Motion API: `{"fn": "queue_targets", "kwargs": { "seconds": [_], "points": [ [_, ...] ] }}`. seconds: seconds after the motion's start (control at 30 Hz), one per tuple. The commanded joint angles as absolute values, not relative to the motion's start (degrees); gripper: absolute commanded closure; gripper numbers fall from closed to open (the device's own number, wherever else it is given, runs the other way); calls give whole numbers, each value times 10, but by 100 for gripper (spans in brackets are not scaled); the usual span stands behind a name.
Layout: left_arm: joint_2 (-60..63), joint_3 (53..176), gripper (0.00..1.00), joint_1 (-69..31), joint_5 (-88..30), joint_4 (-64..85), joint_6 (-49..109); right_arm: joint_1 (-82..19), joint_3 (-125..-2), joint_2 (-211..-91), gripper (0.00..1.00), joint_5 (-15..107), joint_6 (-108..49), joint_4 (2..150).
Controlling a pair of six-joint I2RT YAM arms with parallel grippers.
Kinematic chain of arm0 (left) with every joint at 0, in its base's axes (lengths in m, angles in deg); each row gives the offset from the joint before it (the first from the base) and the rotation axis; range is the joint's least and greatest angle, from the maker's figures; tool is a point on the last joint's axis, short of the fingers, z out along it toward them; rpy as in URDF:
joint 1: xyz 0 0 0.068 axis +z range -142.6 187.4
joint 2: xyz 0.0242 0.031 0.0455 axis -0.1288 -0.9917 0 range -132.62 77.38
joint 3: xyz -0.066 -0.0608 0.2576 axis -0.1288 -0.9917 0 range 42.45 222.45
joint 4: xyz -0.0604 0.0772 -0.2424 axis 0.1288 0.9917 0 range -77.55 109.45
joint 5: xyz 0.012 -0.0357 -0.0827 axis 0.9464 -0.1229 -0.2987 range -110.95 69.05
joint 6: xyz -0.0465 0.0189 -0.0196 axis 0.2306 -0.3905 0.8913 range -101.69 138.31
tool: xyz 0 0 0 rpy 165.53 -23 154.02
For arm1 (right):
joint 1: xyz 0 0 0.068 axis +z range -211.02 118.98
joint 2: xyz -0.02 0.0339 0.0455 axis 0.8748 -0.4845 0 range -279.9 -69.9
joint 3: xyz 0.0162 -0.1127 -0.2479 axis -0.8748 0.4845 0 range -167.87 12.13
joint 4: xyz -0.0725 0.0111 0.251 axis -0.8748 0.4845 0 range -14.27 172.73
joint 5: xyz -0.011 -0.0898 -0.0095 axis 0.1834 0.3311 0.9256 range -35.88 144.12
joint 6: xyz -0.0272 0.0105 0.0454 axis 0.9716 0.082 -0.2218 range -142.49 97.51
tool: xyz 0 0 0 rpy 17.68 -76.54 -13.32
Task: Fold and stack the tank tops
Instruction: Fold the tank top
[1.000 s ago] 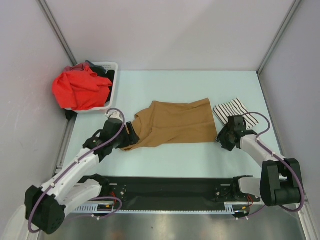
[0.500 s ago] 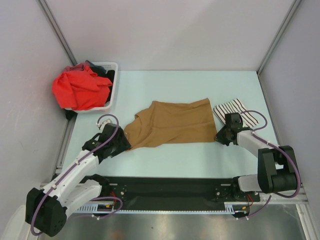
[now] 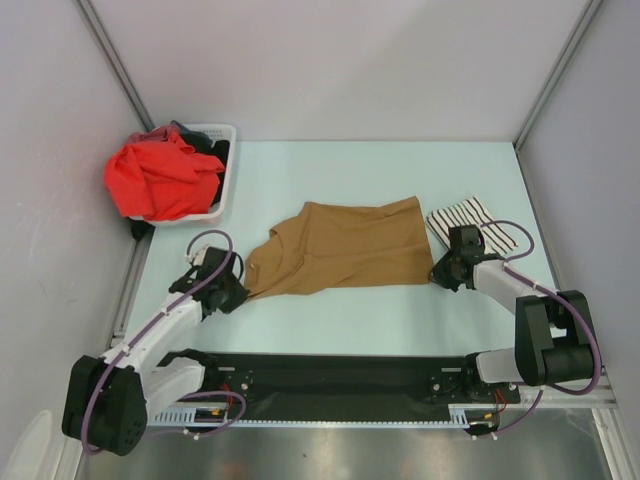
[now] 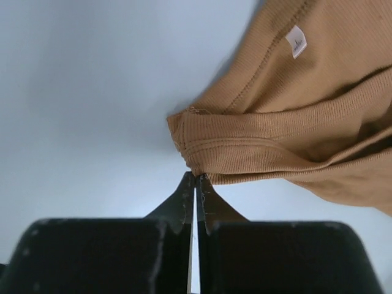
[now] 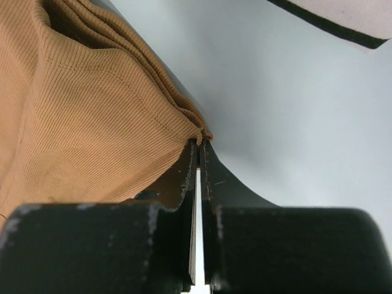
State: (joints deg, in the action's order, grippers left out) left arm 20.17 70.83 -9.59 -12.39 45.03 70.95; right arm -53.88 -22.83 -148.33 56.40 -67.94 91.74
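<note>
Tan tank top [image 3: 345,248]: left claw [image 4: 195,179], right claw [image 5: 199,146], apart earlier, now clamped on its corners.

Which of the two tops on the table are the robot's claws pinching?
The tan-brown tank top, spread flat: left gripper and right gripper each pinch an end. The striped tank top lies folded beside it.

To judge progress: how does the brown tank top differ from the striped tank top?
The brown tank top is plain, the striped tank top white with dark stripes. The brown one lies spread wide; the striped one looks folded small. The brown one is pinched at two corners; the striped one is unheld. Both lie on the table.
</note>
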Motion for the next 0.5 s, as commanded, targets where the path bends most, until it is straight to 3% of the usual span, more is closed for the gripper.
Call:
{"fn": "queue_targets", "kwargs": {
  "seconds": [0.0, 0.47],
  "points": [
    [181, 727, 100, -68, -129, 408, 703, -535, -231, -1488, 100, 592, -678, 923],
    [110, 835, 95, 14, -169, 466, 685, -530, -214, -1491, 100, 603, -671, 923]
  ]
}}
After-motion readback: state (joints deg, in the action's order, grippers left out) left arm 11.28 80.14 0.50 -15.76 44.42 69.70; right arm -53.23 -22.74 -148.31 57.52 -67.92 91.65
